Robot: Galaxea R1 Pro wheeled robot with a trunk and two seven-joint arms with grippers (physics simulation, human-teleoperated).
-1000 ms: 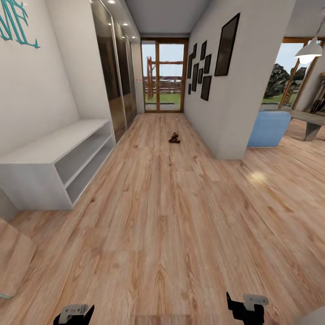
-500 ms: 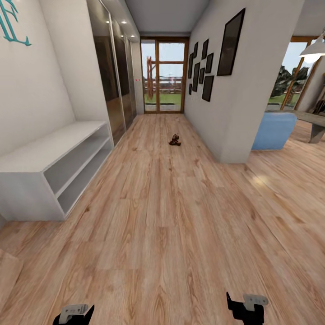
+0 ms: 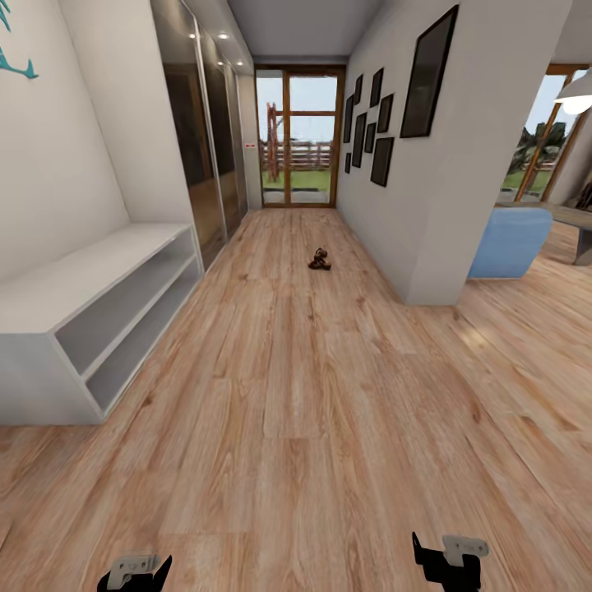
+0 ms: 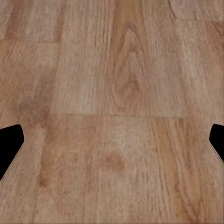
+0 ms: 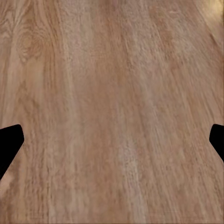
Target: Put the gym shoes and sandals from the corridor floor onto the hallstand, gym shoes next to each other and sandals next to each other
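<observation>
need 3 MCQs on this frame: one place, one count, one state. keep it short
1. Where is the dark brown object?
A. on the hallstand top
B. on the corridor floor, mid-corridor
C. on the blue seat

2. How many open shelves sit under the hallstand top?
A. two
B. four
C. none

3. The right gripper is:
A. shut on a shoe
B. open, holding nothing
C. resting on the rack

Key: B, it lies on bare planks; A, two openings show; B, its wrist view shows fingertips apart over floor.
</observation>
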